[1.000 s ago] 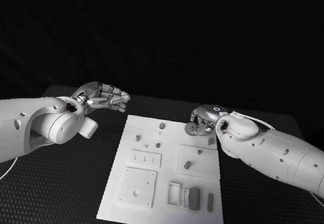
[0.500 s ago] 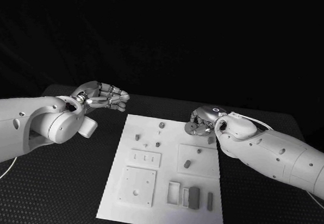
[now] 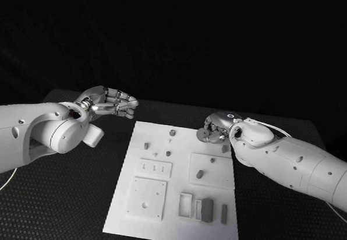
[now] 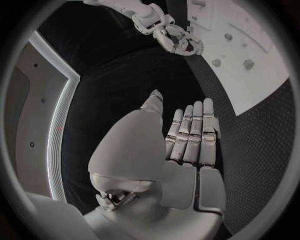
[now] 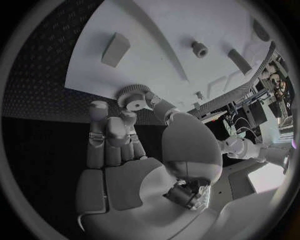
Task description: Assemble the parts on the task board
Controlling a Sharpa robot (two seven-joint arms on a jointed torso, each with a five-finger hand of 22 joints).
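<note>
The white task board (image 3: 174, 225) lies in the middle of the black table with several small grey parts on it. My right hand (image 3: 216, 127) is down at the board's far right corner and pinches a small grey gear (image 3: 204, 135) between thumb and fingers. In the right wrist view the gear (image 5: 133, 96) sits at the fingertips. My left hand (image 3: 108, 102) hangs over the table just beyond the board's far left corner. It holds nothing, and in the left wrist view its fingers (image 4: 190, 132) lie straight, side by side.
On the board are raised square plates (image 3: 147, 199), a peg (image 3: 173, 133) near the far edge, a part (image 3: 201, 173) on the right plate and a block (image 3: 207, 206) in a slot near the front. The left wrist view shows my right hand (image 4: 172, 35) at the board's corner (image 4: 250, 85).
My right hand has barely moved, with the gear still pinched. The left hand has barely moved.
</note>
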